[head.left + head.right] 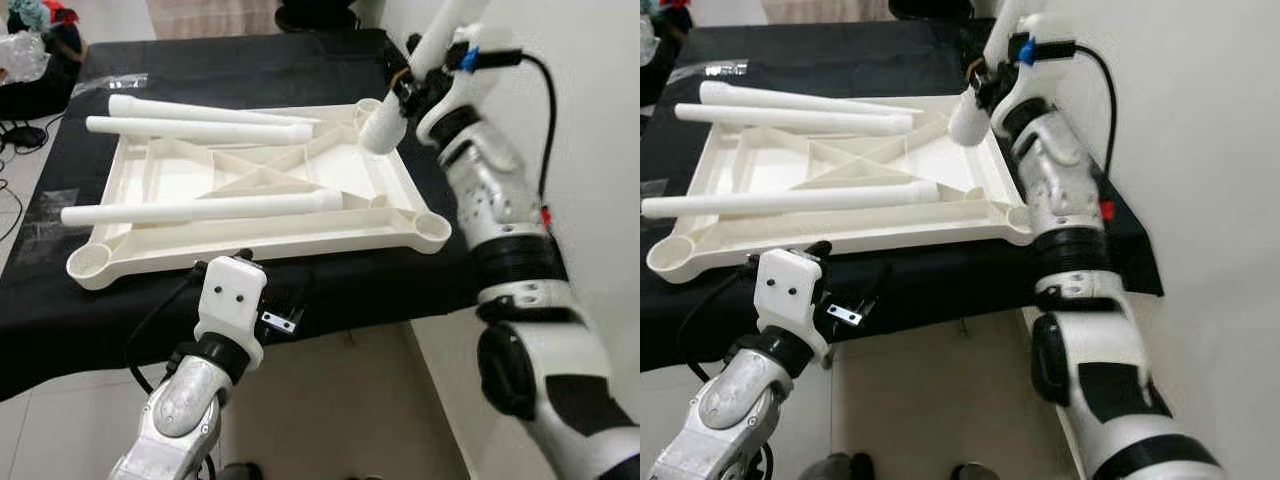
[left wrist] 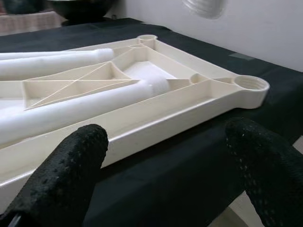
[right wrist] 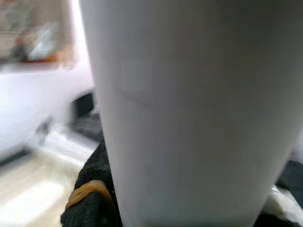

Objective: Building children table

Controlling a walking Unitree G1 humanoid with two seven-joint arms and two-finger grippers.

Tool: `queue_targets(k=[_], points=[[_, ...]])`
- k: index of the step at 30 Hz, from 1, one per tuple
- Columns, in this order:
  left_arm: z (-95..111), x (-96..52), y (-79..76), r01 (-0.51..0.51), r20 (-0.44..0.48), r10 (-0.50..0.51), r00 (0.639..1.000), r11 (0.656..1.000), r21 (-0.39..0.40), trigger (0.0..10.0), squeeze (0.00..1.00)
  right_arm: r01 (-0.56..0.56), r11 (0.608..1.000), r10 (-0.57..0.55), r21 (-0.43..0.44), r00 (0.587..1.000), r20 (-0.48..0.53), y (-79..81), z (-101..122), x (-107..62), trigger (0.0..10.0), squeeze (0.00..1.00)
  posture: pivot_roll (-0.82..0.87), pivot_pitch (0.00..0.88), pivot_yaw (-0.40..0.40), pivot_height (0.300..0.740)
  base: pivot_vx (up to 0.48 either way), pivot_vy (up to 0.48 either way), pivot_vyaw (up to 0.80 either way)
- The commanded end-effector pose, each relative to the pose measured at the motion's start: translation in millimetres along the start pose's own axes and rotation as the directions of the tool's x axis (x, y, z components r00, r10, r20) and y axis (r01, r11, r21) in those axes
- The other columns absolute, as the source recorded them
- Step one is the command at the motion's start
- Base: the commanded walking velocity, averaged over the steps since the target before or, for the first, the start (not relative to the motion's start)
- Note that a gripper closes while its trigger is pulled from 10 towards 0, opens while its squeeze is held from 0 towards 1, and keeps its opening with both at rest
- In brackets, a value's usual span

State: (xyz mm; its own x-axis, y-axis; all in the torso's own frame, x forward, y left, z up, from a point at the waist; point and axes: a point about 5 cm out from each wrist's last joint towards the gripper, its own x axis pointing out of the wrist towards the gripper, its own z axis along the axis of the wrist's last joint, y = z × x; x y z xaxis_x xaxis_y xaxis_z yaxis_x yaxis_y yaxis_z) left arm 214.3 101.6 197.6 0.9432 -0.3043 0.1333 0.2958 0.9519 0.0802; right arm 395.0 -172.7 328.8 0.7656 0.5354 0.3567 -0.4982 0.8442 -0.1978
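A cream table top [image 1: 250, 255] lies upside down on a black-covered surface [image 1: 220, 60]. Three white legs rest loose across it, the nearest one [image 1: 200, 210] and two farther ones [image 1: 200, 130] side by side. My right gripper [image 1: 405, 85] is shut on a fourth white leg [image 1: 385, 125], which is tilted. Its lower end hangs well clear of the far right corner socket [image 1: 368, 104]. This leg [image 3: 189, 109] is close up in the right wrist view. My left gripper [image 2: 165, 170] is open with nothing in it, low at the front edge, facing the top's near rim [image 2: 156, 123].
A white wall [image 1: 600, 120] runs close along the right side. Corner sockets stand at near right [image 1: 432, 226] and near left [image 1: 90, 263]. Clear plastic wrap [image 1: 110, 85] lies on the cloth at far left, with cables [image 1: 20, 135] and clutter on the floor beyond.
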Motion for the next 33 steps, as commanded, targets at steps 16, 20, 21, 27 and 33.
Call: queue_targets(k=[16,20,21,27,33], points=[[13.6,-10.7,-7.0,0.036,-0.004,-0.036,0.999,0.999,-0.012,10.0,0.00,-0.394,0.913,0.407,0.110,0.901,-0.153,-35.1,5.2,-43.9,0.0,0.00,0.13,0.292,-0.040,0.740,0.000,0.000,0.00],[18.7,-10.5,-5.5,0.041,0.006,-0.041,0.999,0.999,-0.008,10.0,0.00,-0.394,0.913,0.406,0.108,0.904,-0.132,-35.0,6.5,-42.3,0.0,0.00,0.14,0.309,-0.029,0.740,0.000,0.000,0.00],[21.6,-11.3,-4.5,0.044,0.010,-0.044,0.999,0.999,-0.004,10.0,0.00,-0.405,0.908,0.416,0.104,0.901,-0.121,-34.7,8.1,-41.3,0.0,0.00,0.15,0.322,-0.021,0.740,0.000,0.000,0.00],[30.3,-10.2,3.2,0.052,0.025,-0.052,0.998,0.998,0.032,10.0,0.00,-0.404,0.911,0.411,0.079,0.902,-0.135,-38.7,13.8,-39.7,0.0,0.00,0.18,0.351,-0.006,0.740,0.000,0.000,0.00],[33.9,-8.4,15.1,0.038,0.019,-0.040,0.999,0.997,0.067,10.0,0.00,-0.375,0.926,0.378,0.049,0.911,-0.163,-47.9,19.8,-44.1,0.0,0.00,0.18,0.356,0.012,0.740,0.000,0.000,0.00]])
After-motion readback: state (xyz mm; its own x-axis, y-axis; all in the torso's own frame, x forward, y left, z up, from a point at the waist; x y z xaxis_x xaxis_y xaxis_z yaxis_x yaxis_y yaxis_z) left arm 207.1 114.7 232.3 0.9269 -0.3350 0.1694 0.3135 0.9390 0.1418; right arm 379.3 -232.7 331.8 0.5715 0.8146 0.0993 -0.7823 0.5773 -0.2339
